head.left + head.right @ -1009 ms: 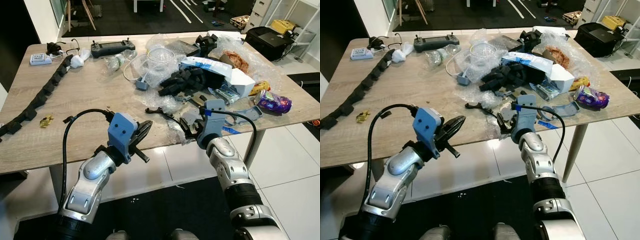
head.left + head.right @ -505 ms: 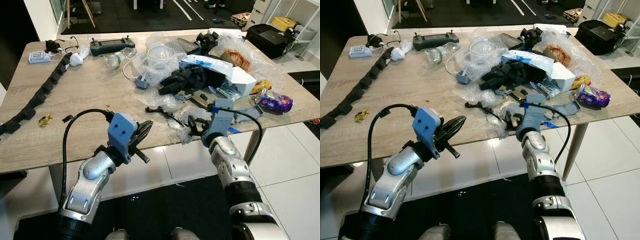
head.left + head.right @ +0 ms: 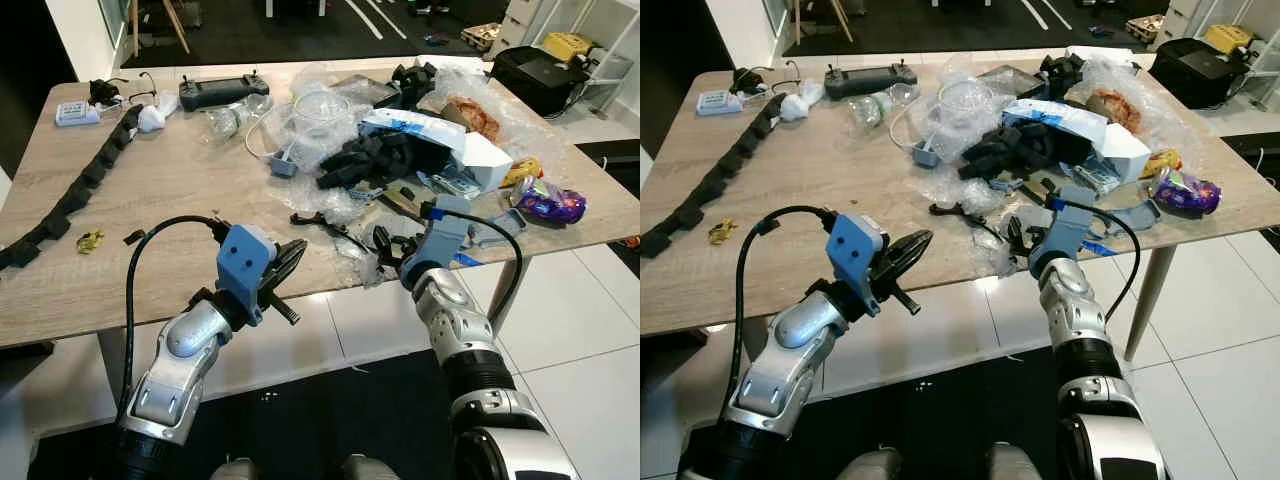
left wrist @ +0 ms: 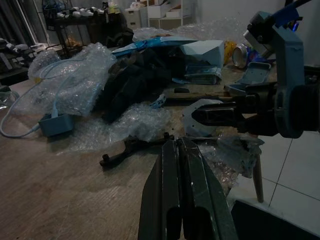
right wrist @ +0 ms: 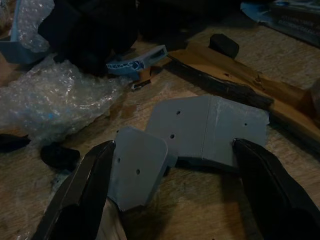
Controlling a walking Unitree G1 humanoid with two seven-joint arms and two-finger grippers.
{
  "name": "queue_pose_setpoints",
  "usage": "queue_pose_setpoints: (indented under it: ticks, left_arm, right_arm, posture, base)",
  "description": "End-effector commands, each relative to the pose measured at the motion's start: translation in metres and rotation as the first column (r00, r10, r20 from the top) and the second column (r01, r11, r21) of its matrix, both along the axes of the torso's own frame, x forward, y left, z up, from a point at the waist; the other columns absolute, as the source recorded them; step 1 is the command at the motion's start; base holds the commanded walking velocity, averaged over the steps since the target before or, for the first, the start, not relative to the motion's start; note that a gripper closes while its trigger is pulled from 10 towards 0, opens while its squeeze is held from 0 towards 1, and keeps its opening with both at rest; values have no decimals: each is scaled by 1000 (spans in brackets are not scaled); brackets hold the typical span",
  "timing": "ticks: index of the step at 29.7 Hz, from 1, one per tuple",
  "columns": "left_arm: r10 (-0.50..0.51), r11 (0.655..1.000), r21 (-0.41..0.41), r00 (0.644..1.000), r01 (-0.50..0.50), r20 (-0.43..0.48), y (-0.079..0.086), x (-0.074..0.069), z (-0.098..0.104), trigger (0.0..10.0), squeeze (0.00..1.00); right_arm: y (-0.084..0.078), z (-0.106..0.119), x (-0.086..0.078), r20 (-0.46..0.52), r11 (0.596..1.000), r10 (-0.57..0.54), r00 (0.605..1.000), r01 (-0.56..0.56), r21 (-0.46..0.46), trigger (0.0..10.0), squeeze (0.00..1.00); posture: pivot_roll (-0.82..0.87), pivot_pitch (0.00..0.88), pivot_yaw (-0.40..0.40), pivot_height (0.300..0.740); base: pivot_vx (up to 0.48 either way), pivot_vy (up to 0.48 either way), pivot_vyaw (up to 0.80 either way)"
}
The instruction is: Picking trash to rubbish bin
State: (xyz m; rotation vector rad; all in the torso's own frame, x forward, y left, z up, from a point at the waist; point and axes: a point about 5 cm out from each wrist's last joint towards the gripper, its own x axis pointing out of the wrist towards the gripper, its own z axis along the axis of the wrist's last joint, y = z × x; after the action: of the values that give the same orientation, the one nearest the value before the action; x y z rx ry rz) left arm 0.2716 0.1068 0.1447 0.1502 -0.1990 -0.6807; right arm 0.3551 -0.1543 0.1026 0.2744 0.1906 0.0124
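- Since the earlier frame, the right gripper [image 5: 170,165] is shifted further over the bench [image 3: 180,200], its fingers [image 5: 82,192] spread wide around a grey plate [image 5: 200,132].
- Bubble wrap [image 5: 55,102] and other trash are seen heaped just beyond.
- Left gripper [image 4: 182,170] is held closed, empty, at the bench's near edge.

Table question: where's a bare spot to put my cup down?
The table is bare between the black foam strip and the bubble wrap. The robot's right half is crowded with trash, around the right gripper.
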Motion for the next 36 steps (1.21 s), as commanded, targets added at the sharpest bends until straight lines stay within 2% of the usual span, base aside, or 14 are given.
queue_pose_setpoints:
  ticks: [1, 13, 15, 22, 28, 31, 36]
  left_arm:
    - [-15, 999, 29, 1000, 14, 14, 0, 0, 1, 10000, 0]
    - [-22, 999, 36, 1000, 22, 13, 0, -3, 1, 10000, 0]
    - [-30, 999, 43, 999, 29, 15, -1, -2, 1, 10000, 0]
    - [-35, 998, 43, 999, 34, 17, -2, -2, 1, 10000, 0]
    - [-37, 998, 49, 999, 37, 19, -2, -2, 0, 10000, 0]
    - [-36, 998, 52, 999, 34, 22, -1, -1, 1, 10000, 0]
    - [-39, 998, 59, 999, 38, 22, -2, -2, 0, 10000, 0]
  right_arm:
    - [0, -2, 1, -8, 1000, -6, 1000, 6, 21, 10000, 0]
    - [-1, -4, 4, -25, 1000, 5, 1000, -4, 22, 10000, 0]
    - [-1, -9, 3, -69, 998, 39, 997, -42, -52, 10000, 0]
    - [2, -11, 2, -77, 989, 70, 995, -79, -123, 10000, 0]
    - [1, -12, 3, -81, 993, 60, 995, -68, -99, 10000, 0]
    - [3, -12, 5, -81, 996, 70, 994, -74, -46, 10000, 0]
    - [9, -13, 7, -103, 991, 112, 988, -119, -58, 10000, 0]
  posture:
    - [18, 65, -54, 740]
    - [22, 66, -56, 740]
    - [20, 54, -56, 740]
    - [20, 49, -52, 740]
    - [21, 45, -52, 740]
    - [22, 42, -49, 740]
    - [19, 41, -48, 740]
  base:
    - [0, 0, 0]
    - [0, 0, 0]
    - [0, 0, 0]
    - [0, 0, 0]
    - [0, 0, 0]
    - [0, 0, 0]
    - [0, 0, 0]
